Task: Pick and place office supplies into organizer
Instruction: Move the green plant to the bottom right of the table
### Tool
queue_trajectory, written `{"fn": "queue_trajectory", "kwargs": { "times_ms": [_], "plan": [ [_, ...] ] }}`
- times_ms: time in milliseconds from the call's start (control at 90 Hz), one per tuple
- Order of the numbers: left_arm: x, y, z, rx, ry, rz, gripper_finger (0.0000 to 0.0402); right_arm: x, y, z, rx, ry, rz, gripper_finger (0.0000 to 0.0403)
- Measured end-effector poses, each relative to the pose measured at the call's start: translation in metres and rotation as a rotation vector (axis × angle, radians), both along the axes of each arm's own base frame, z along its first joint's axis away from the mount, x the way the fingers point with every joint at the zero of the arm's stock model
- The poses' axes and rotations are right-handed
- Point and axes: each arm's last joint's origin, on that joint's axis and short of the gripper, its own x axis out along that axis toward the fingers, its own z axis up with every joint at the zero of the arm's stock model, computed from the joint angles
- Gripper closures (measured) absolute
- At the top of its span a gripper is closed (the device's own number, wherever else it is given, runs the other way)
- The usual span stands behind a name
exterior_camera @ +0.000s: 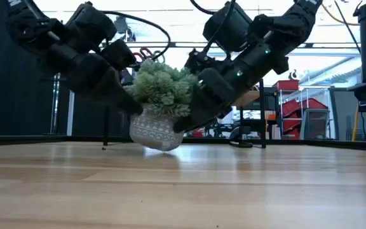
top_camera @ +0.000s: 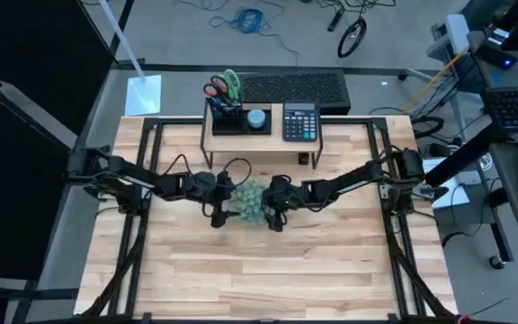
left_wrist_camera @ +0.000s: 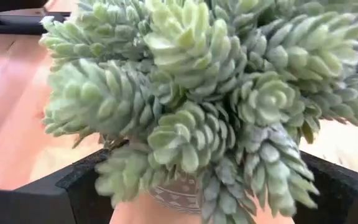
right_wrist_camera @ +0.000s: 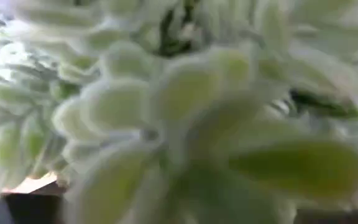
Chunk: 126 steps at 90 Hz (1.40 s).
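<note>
Ok, both my arms are at table centre, working the potted succulent plant (top_camera: 248,202), not the office stuff. Left gripper (top_camera: 224,203) sits against the plant's left side, right gripper (top_camera: 272,205) against its right side; the plant is between them. Low view: the white patterned pot (exterior_camera: 154,131) is tilted, its base touching the wooden table (exterior_camera: 183,184), w/ dark fingers (exterior_camera: 116,89) pressed on each side just above the pot. Left wrist view is filled w/ green leaves, pot bottom sitting between that arm's two fingers, but left is wide open, not clamped on the pot. Right wrist view is all leaves up close, can't tell the right fingers' spread from it; low view shows them touching the pot side. Organizer (top_camera: 237,119) is on the wooden riser shelf (top_camera: 261,140) at the table's far edge, well apart from both grippers. Green-handled scissors (top_camera: 231,84) and red-handled scissors (top_camera: 215,91) stand upright in its cup section. Calculator (top_camera: 300,121) is beside it on the same shelf.
</note>
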Motion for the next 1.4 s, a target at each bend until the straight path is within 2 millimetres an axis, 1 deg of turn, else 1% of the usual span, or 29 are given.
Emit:
{"fn": "queue_trajectory", "kwargs": {
  "times_ms": [200,344,589,756,878,978,1111,1400],
  "plan": [
    [0.015,-0.007,-0.003,0.017,0.011,-0.029,0.0045,-0.005,0.01,-0.002,0.03,0.052,-0.015,0.0083],
    [0.023,-0.011,0.0,0.019,0.007,-0.047,0.0045,-0.009,0.018,0.001,0.054,0.081,-0.016,0.0083],
    [0.03,-0.012,0.007,0.05,-0.024,-0.066,0.0045,-0.024,0.029,0.025,-0.004,0.11,-0.039,0.0083],
    [0.041,-0.015,-0.005,0.048,0.03,-0.074,0.0046,-0.032,0.033,0.034,-0.006,0.132,-0.05,0.0083],
    [0.057,-0.02,-0.007,0.049,0.031,-0.088,0.0045,-0.036,0.037,0.031,-0.003,0.183,-0.053,0.0083],
    [0.065,-0.024,-0.007,0.06,0.024,-0.107,0.0045,-0.04,0.042,0.028,0.007,0.215,-0.057,0.0083],
    [0.074,-0.026,-0.004,0.069,0.002,-0.12,0.0045,-0.045,0.05,0.026,-0.011,0.248,-0.078,0.0083],
    [0.091,-0.03,-0.006,0.053,-0.011,-0.158,0.0045,-0.055,0.067,0.024,-0.023,0.288,-0.13,0.0083]
  ]
}}
